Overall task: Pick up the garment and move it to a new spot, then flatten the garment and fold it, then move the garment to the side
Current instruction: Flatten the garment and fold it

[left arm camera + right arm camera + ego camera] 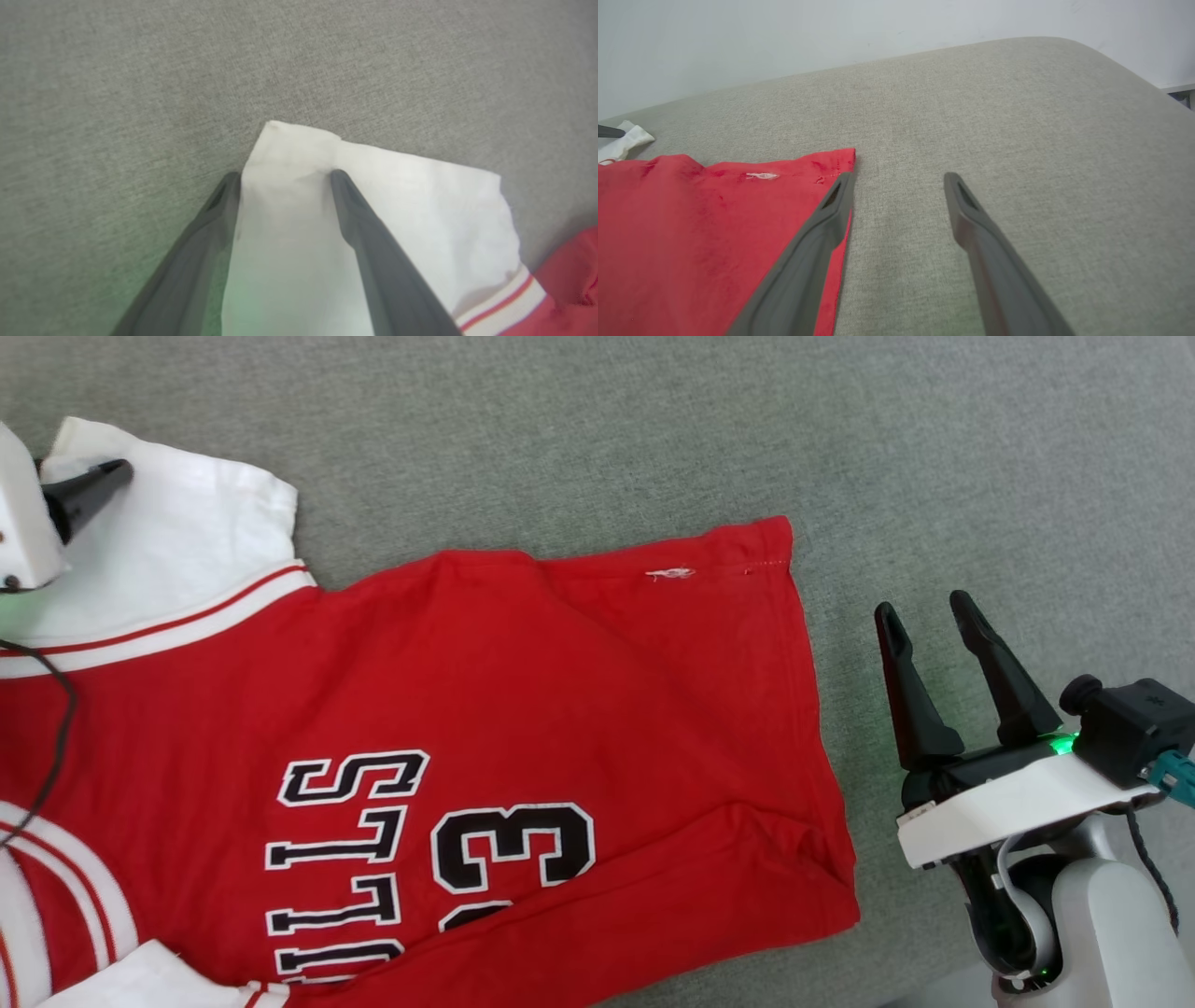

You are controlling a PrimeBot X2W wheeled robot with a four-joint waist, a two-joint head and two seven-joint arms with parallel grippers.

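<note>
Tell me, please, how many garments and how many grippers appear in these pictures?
Garments: 1, the red and white garment
Grippers: 2, the left gripper and the right gripper, both open
Total: 3

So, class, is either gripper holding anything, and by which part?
Nothing held: open left gripper straddles the white sleeve of the bright red jersey shirt; right gripper open, apart.

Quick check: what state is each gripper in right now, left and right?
Left gripper: open, fingers spread over the white sleeve of the garment, gripping nothing.
Right gripper: open, empty, beside the garment's red hem.
</note>
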